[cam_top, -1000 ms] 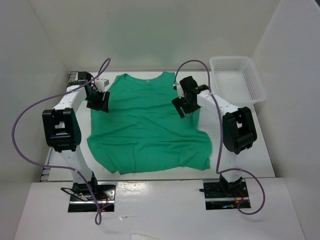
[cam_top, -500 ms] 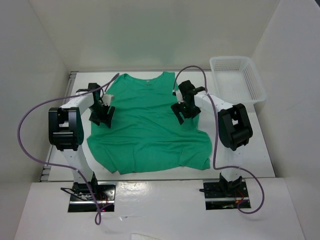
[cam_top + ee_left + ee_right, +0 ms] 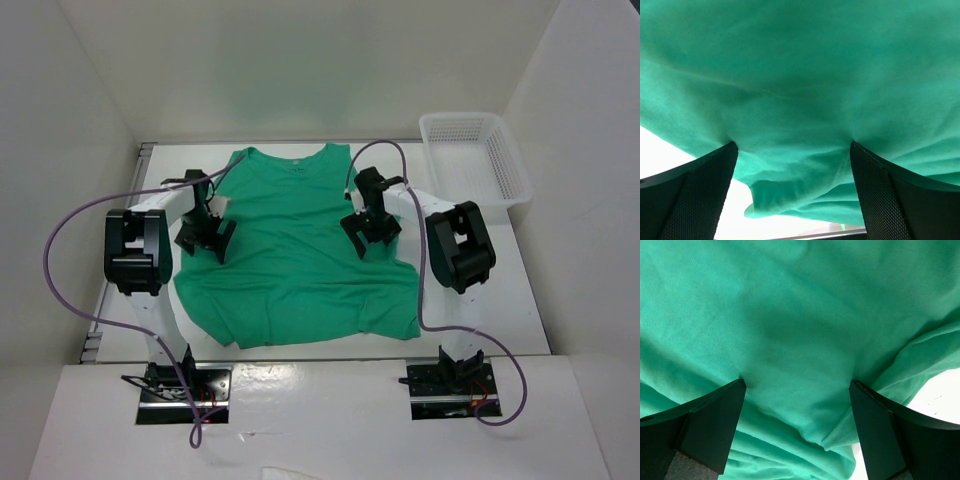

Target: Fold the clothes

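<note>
The emerald-green T-shirt (image 3: 295,250) lies spread flat, left of the white mesh basket (image 3: 470,155). The right gripper (image 3: 368,232), nearer the basket, and the left gripper (image 3: 208,240), farther off, both stand released, jaws wide over the fabric.

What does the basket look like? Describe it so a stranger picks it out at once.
Start at the white table with the green T-shirt spread across it. Look to its far right corner, beyond the right arm, where the basket sits. It alone is a white rectangular tray of plastic mesh, lying clear of the T-shirt.
</note>
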### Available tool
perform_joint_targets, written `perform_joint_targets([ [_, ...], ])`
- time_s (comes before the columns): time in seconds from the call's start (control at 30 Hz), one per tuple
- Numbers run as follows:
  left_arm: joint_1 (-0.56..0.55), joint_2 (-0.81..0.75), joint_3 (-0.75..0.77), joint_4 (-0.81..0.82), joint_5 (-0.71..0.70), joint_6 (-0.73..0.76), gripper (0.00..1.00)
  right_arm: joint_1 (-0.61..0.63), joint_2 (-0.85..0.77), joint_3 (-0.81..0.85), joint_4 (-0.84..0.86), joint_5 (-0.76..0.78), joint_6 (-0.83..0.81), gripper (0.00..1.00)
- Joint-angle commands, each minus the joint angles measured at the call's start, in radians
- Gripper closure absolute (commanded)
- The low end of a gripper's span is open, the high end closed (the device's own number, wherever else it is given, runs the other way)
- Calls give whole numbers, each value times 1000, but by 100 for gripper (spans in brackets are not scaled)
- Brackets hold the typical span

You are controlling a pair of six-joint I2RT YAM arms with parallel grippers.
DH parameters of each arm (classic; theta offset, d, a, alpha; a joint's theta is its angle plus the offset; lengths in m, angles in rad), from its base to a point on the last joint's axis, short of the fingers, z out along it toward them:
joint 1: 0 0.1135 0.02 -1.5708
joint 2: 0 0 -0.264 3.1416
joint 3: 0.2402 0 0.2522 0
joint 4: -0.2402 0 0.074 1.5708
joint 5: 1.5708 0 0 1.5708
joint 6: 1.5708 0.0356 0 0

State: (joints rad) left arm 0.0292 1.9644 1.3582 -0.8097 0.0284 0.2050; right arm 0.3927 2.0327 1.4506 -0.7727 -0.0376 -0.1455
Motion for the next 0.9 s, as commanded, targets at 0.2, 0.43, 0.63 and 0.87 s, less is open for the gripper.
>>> perform_joint_targets([
  [0.2, 3, 157, 153, 33, -39, -16, 1, -80, 136, 111, 3, 76, 3, 7],
  [0.43, 3, 211, 300, 33, -70, -26, 1, -127, 205, 284, -7, 111, -6, 7],
  [0.63, 3, 252, 403, 55, -79, -36, 1, -127, 259, 396, -7, 133, -6, 7],
  [0.87, 3, 211, 435, 138, -41, -81, 1, -127, 242, 441, 49, 144, 20, 6],
])
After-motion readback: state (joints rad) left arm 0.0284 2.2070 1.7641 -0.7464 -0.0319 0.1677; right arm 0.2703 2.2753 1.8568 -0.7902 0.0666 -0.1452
